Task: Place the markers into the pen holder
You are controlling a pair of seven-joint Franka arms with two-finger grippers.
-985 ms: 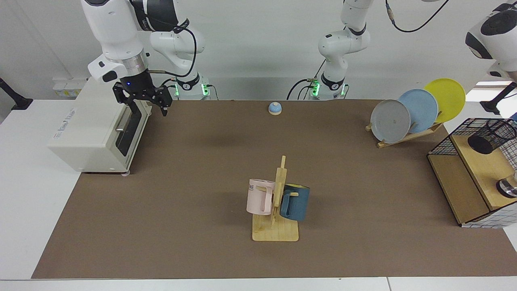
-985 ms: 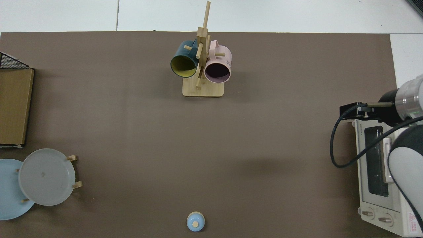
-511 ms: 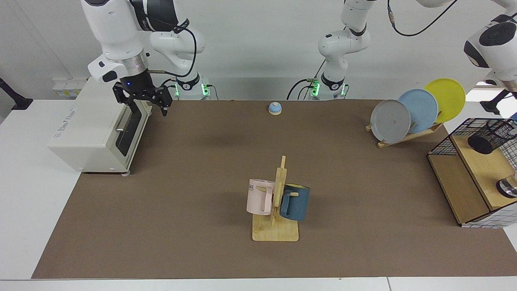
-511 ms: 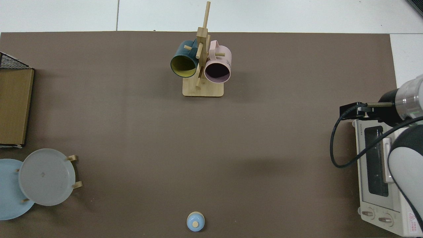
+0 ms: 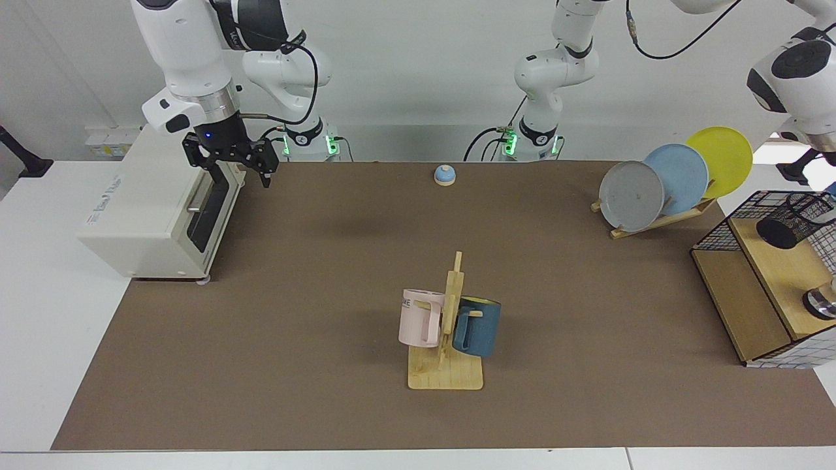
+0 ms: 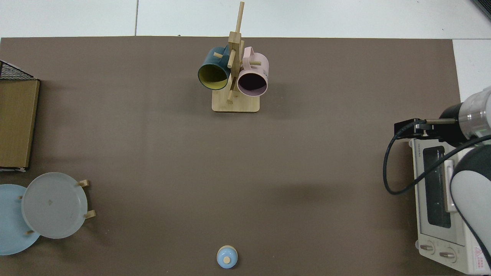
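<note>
Now the pen holder (image 5: pixel 798 219) stands on the upper wooden shelf of the wire basket (image 5: pixel 712 234) at the far right edge of the facing view, tilted, with its dark base toward the worktop's middle. No marker can be made out in either view. The left arm (image 5: pixel 793 72) reaches over that basket from its base behind the worktop; its gripper is cut off by the frame edge, so the state of its jaws cannot be told. A shiny round metal object (image 5: pixel 821 303) sits on the same shelf, nearer the camera. Beside the basket, a rack (image 5: pixel 659 220) holds grey, blue and yellow plates. A mug tree (image 5: pixel 449 339) with a pink mug and a blue mug stands mid-worktop, and a small blue bell (image 5: pixel 444 175) sits near the back edge. The right gripper (image 5: pixel 236 171) waits above the toaster oven's (image 5: pixel 153 209) front corner, jaws spread apart and holding nothing.
</note>
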